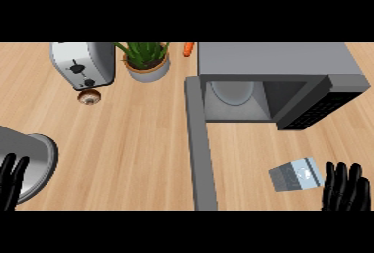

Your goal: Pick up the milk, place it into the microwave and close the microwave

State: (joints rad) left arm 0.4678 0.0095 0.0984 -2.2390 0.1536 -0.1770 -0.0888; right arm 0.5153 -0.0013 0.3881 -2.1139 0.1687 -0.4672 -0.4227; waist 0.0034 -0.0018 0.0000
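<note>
The milk carton (296,174) lies on the counter (131,148) just left of the right hand (346,188). Beyond that hand stands the microwave (281,62), with a turntable plate (234,92) in its cavity. Its open door (201,148) reaches towards the near edge, left of the carton and between the two hands. The left hand (11,180) sits at the near left edge against a round vessel (33,165); well beyond it a mushroom (89,96) lies before the toaster (82,64), with a potted plant (146,62) and then a carrot (188,48) to the toaster's right.
</note>
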